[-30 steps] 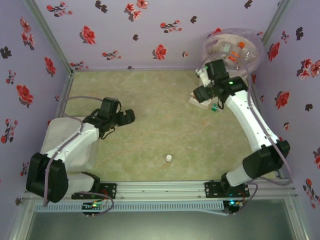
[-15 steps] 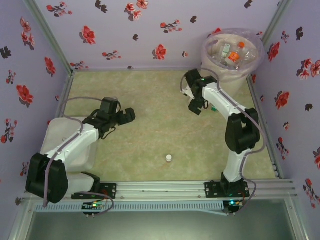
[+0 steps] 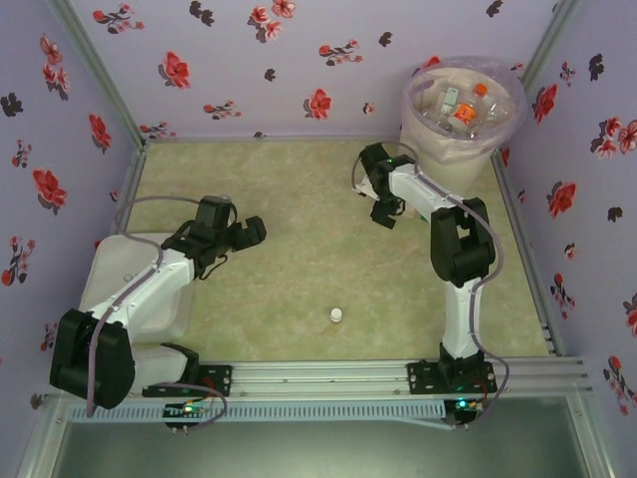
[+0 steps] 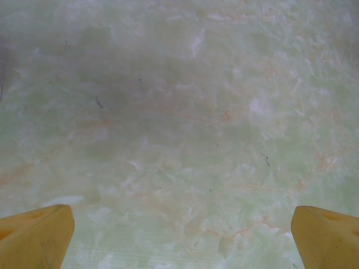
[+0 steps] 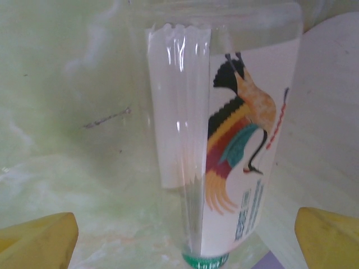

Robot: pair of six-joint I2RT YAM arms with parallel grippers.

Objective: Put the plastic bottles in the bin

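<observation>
Table: a green marbled mat (image 3: pixel 299 199) between purple flowered walls (image 3: pixel 249 60).
Bin: a tall pale bucket (image 3: pixel 445 151) with a pink bag over its rim, standing in the corner at 1 o'clock from the mat's centre.
Bottles in bin: several clear plastic bottles (image 3: pixel 463 108) lie inside, one with an orange cap; their exact number cannot be told.
Bottle on the mat: in the right wrist view a clear ribbed bottle (image 5: pixel 185 112) with a white label bearing a many-coloured bird runs from 12 to 6 o'clock, green cap at the 6 o'clock end. A pale surface (image 5: pixel 325 140) lies just beside it at 3 o'clock.
Right gripper: the right gripper (image 3: pixel 385 211) points down at the mat at 8 o'clock from the bin, near its wall. Its yellow fingers (image 5: pixel 328 238) stand wide apart at 4 and 8 o'clock of the wrist view, the bottle between them, neither one touching it.
Left gripper: the left gripper (image 3: pixel 249 232) hangs over bare mat at 9 o'clock from the centre. Its yellow fingers (image 4: pixel 36 238) are spread wide with nothing between them but mat.
White box: a flat rounded box (image 3: pixel 119 274) sits at 8 o'clock, under the left arm.
White cap: a small lone cap (image 3: pixel 336 316) rests on the mat at 6 o'clock, well apart from both grippers.
</observation>
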